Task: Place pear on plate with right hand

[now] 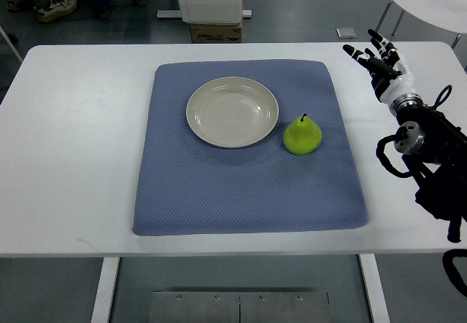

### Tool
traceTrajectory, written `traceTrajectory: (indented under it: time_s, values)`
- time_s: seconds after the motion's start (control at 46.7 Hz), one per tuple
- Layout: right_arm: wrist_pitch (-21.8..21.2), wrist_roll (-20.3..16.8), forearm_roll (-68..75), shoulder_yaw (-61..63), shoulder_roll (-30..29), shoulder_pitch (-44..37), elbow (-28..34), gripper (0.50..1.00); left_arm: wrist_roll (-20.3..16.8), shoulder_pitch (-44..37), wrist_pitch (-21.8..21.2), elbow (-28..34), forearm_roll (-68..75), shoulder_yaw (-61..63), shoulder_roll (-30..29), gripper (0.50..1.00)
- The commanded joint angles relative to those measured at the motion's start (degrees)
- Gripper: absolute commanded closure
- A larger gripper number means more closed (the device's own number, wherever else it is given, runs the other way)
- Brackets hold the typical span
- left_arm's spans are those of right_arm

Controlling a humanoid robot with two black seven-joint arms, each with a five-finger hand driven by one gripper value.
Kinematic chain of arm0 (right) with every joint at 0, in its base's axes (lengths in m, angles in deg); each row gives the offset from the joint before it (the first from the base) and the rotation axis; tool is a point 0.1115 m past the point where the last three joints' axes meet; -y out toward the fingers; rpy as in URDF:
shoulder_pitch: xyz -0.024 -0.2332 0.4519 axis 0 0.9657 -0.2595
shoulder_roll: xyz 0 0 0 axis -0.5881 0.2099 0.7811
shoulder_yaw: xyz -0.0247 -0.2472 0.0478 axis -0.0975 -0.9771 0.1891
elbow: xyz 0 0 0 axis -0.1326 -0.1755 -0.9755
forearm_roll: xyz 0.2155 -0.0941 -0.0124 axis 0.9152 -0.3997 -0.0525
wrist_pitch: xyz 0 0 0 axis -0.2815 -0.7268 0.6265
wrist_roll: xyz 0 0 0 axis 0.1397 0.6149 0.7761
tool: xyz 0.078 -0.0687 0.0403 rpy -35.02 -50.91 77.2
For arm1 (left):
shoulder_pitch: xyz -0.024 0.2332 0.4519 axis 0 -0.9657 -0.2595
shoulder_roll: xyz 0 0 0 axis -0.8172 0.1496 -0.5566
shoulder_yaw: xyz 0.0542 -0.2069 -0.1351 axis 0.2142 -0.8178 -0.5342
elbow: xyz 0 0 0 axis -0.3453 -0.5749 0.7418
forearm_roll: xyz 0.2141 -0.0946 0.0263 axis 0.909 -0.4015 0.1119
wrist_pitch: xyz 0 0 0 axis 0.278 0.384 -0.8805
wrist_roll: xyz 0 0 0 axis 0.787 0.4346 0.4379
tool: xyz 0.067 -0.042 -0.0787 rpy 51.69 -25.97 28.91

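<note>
Pear (pixel 302 135) upright beside plate (pixel 232 111), stem up, right hand (pixel 381 59) apart, fingers spread

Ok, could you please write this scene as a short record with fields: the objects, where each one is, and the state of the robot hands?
pear: green-yellow pear with dark stem, upright on the mat, right of the plate, not on it
plate: round cream plate, empty, on the mat
mat: blue-grey textured cloth mat on the white table
right hand: right hand over the table's far right corner, fingers spread, holding nothing, apart from the pear
left hand: not in view
task state: pear not yet grasped
</note>
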State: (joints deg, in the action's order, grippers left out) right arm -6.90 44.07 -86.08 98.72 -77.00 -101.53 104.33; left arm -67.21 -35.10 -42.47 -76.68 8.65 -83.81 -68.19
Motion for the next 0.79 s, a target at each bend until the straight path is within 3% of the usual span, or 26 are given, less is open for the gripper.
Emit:
traceTrajectory:
  time_s: [0.0,0.449,0.578,0.77]
  values:
    - [0.06,0.35,0.00,0.00,-0.01,-0.26,0.11,0.500,0.00,0.00,0.00,0.04,0.00,0.00,0.00,0.500]
    - [-1.16,-0.09,0.00,-4.21,2.98,-1.58,1.16,0.500,0.00,0.00,0.00,0.04,0.00,0.00,0.00,0.500]
    - [-3.63,0.17,0.00,-5.62,4.91,-0.70,4.58,0.500,0.00,0.00,0.00,-0.05,0.00,0.00,0.00,0.500]
    - [-3.98,0.52,0.00,-11.77,9.22,0.62,12.40,0.500,0.00,0.00,0.00,0.04,0.00,0.00,0.00,0.500]
